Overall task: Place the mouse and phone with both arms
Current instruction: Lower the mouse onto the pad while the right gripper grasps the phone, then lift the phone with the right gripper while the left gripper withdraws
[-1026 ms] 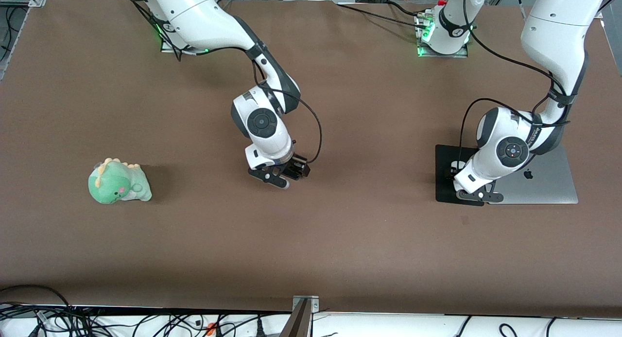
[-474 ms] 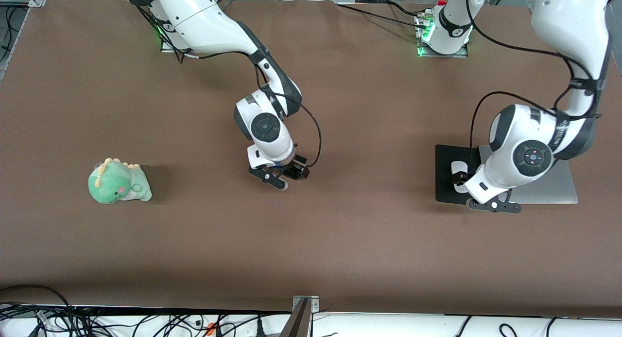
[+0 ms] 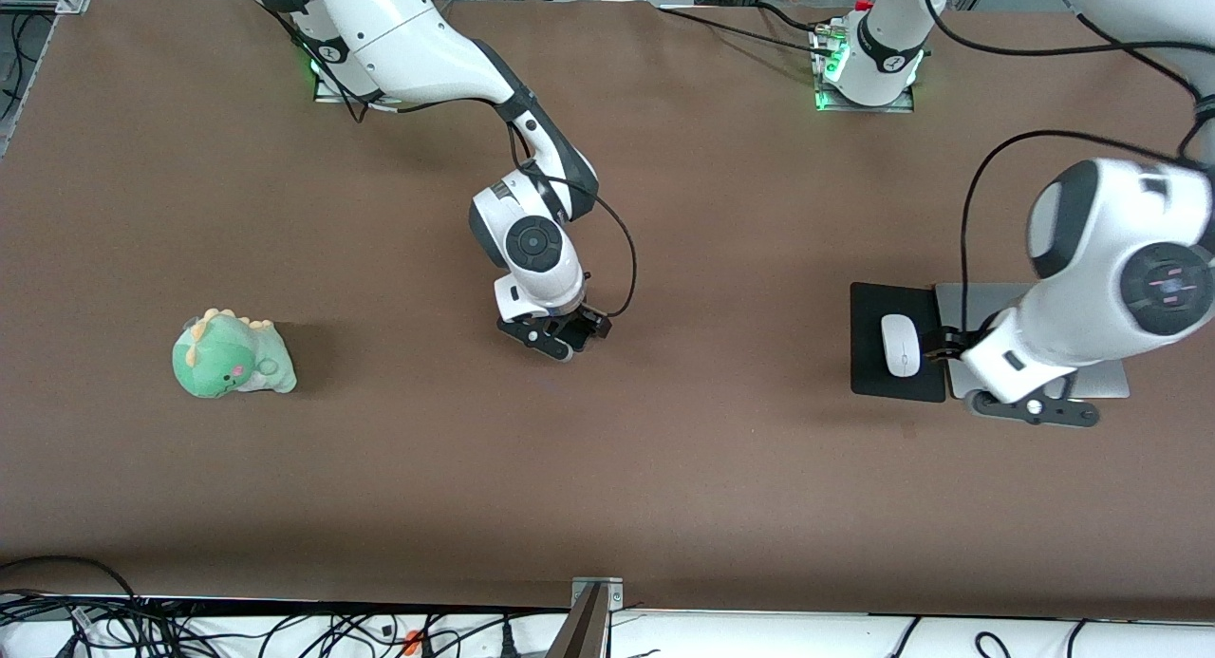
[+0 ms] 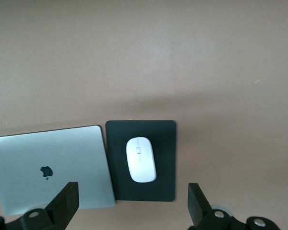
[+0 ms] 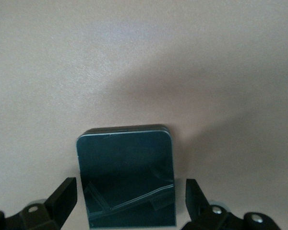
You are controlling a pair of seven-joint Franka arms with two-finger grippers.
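White and glossy, the mouse (image 3: 900, 345) (image 4: 141, 159) lies on a black mouse pad (image 3: 869, 364) (image 4: 165, 163) just beside a closed silver laptop (image 3: 1101, 381) (image 4: 48, 170), at the left arm's end of the table (image 3: 664, 468). Above the laptop hangs the left hand (image 3: 1032, 411) (image 4: 132, 211), fingers spread and empty. Well apart from the laptop, the right hand (image 3: 555, 338) (image 5: 129, 206) hangs open just above the phone (image 5: 126, 175) at mid-table. A green plush dinosaur (image 3: 231, 356) sits at the right arm's end.

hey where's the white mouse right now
The small glossy white oval mouse lies on the thin black mouse pad, beside the closed silver laptop, toward the left arm's end of the brown table.
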